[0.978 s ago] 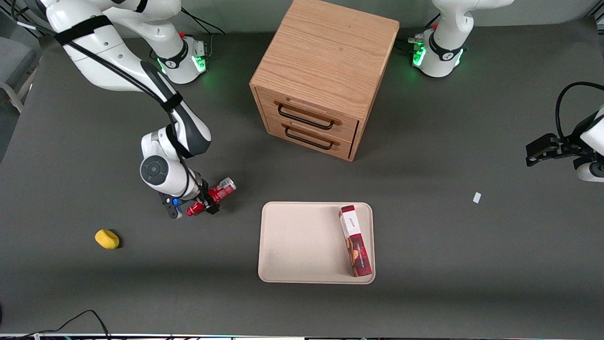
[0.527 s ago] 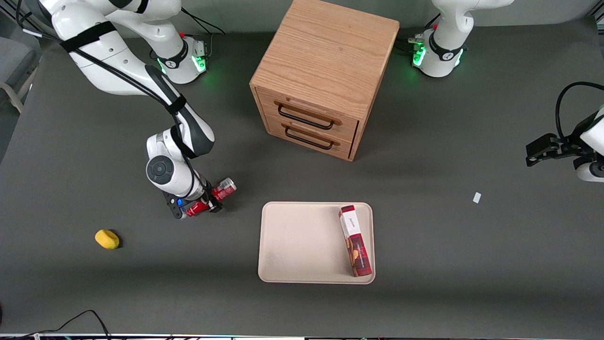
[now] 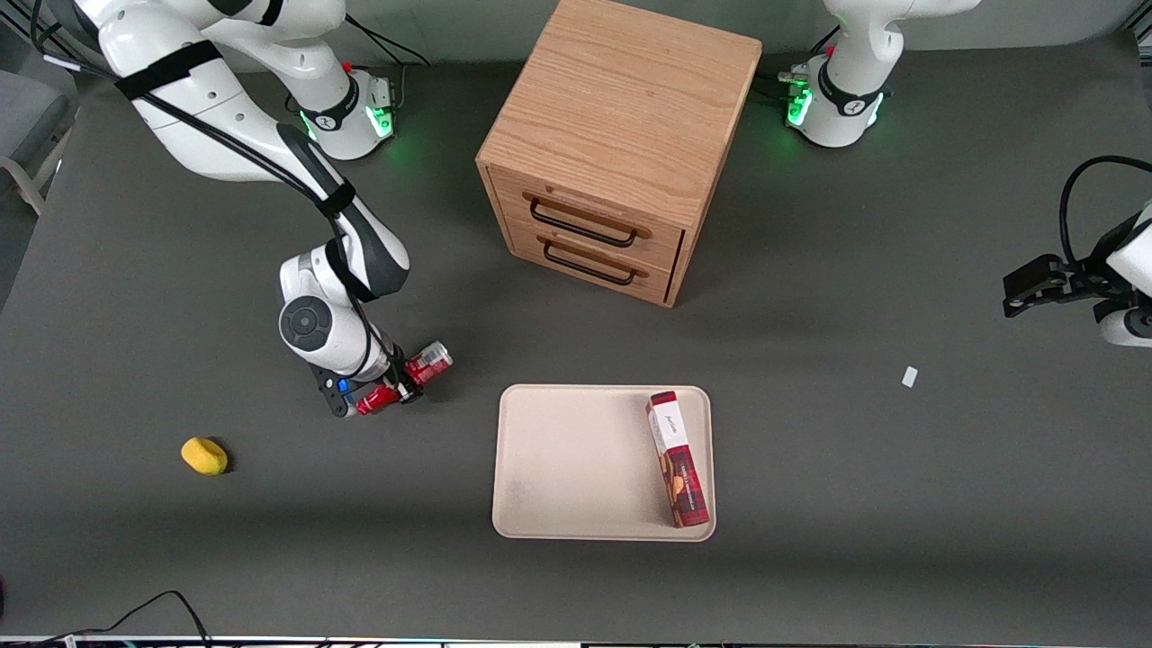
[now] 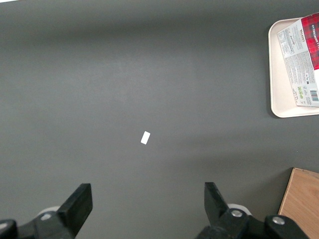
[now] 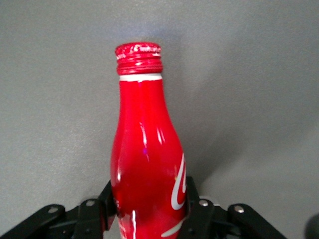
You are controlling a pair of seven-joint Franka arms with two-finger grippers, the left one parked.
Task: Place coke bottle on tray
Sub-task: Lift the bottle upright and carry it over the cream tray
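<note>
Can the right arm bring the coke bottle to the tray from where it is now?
Probably yes: the gripper is shut on the coke bottle, and only bare table lies between it and the tray.

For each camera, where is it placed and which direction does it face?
Front view: high, facing the robots, looking down on the table; gripper grips the coke bottle beside the tray.
Right wrist view: on the working arm, facing along the coke bottle; gripper shows.
Left wrist view: looks down on bare table; shares the tray with the front view.
</note>
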